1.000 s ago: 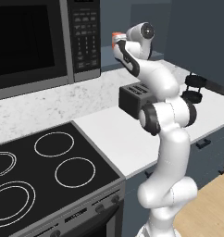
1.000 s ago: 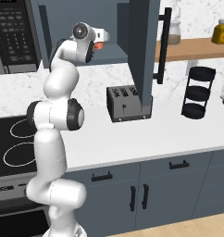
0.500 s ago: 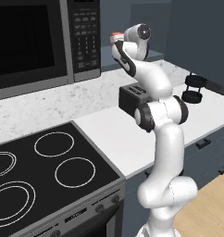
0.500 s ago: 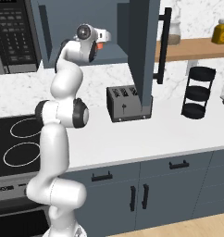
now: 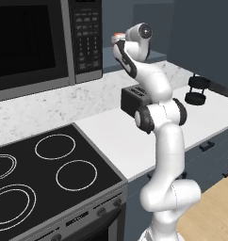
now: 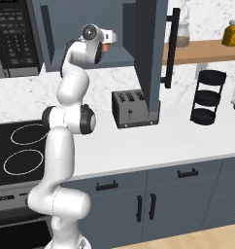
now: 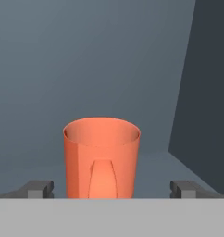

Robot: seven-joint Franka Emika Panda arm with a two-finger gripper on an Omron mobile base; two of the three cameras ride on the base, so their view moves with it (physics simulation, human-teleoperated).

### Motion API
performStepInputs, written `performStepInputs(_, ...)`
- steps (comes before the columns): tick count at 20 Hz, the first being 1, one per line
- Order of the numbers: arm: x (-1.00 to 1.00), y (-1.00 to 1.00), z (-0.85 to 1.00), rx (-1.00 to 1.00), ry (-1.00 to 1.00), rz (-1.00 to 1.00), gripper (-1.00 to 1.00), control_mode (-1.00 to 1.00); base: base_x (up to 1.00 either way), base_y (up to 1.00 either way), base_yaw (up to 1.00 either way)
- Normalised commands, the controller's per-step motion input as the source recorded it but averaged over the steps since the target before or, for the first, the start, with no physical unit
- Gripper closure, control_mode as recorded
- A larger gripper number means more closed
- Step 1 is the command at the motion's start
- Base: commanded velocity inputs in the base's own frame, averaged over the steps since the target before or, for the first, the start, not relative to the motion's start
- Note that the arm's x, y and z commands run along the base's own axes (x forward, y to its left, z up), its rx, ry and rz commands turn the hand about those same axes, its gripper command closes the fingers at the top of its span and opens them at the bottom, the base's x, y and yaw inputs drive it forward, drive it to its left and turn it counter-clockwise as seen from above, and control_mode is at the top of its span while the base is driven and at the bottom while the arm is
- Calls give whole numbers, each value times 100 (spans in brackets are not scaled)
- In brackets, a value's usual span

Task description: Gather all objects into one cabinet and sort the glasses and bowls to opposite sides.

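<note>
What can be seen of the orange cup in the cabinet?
The orange cup is a plain, matte, slightly tapered mug with a handle facing the camera and an open, empty-looking mouth. It stands upright on the slate-blue cabinet shelf, centred between the gripper's wide-open fingertips, which do not touch it.

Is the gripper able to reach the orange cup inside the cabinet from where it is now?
Probably yes. In the hand view the orange cup stands upright straight ahead of the open gripper, one fingertip on each side, with nothing between them. The cabinet door is swung open and clear.
</note>
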Motion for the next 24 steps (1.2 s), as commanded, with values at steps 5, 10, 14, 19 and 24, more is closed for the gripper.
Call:
performStepInputs(5, 0, 4, -29, 0, 0, 3, -100, -100, 0, 0, 0)
performStepInputs(10, 2, 1, -13, 0, 0, 3, -100, -100, 0, 0, 0)
performStepInputs(14, 14, 0, 0, 0, 0, 0, 100, -100, 0, 0, 0)
performStepInputs(19, 16, 0, 0, 0, 0, 0, 100, -100, 0, 0, 0)
performStepInputs(24, 5, 0, 0, 0, 0, 1, 100, -100, 0, 0, 0)
